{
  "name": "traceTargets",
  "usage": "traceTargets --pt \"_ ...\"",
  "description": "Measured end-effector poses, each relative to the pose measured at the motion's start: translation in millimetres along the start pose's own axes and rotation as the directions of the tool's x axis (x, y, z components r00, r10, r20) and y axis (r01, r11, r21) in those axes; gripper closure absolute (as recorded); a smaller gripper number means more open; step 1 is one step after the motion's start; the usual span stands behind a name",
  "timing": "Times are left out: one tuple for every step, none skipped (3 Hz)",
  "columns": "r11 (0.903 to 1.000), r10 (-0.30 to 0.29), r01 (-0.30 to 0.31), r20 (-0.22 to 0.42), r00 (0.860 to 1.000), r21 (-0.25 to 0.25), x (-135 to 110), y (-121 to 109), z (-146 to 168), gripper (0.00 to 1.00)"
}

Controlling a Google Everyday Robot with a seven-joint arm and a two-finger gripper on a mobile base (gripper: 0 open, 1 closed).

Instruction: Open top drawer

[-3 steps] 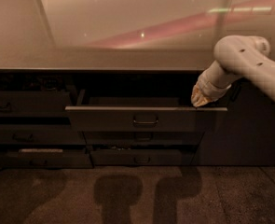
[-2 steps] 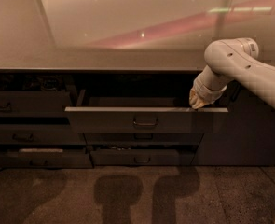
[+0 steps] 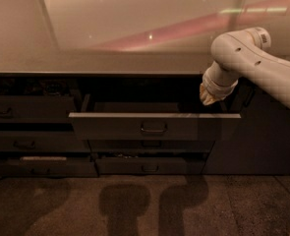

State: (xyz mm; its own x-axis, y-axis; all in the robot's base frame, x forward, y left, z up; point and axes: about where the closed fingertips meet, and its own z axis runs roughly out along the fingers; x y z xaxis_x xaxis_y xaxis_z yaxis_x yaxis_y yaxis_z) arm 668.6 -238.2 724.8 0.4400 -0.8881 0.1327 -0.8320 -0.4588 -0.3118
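The top drawer (image 3: 120,126) is the widest dark grey drawer under the countertop. It stands pulled out, with a flat front and a small loop handle (image 3: 154,128) at its centre. Its tray inside is dark and mostly hidden. My white arm comes in from the right. Its end, the gripper (image 3: 208,99), hangs just above the drawer's right front corner, apart from the handle.
A pale countertop (image 3: 110,63) runs above the drawers. Grey drawers (image 3: 26,107) stack at the left, and lower ones (image 3: 149,166) sit beneath the open drawer. A dark cabinet panel (image 3: 255,141) stands at the right. The speckled floor (image 3: 134,205) shows arm shadows.
The arm has swung up and a little leftward, and its end has risen slightly above the drawer's right corner. The drawer has stayed open at the same place.
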Motion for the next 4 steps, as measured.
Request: traceTargets --pt "1.0 0.0 0.0 0.0 1.0 -0.001 0 0 0 1.0" --pt "0.9997 0.005 -0.005 -0.001 1.0 -0.022 2 1 8 1.0" --pt "0.9963 0.023 -0.024 -0.02 1.0 -0.082 10 3 28 1.0" --pt "0.9963 0.023 -0.024 -0.02 1.0 -0.082 10 6 26 1.0"
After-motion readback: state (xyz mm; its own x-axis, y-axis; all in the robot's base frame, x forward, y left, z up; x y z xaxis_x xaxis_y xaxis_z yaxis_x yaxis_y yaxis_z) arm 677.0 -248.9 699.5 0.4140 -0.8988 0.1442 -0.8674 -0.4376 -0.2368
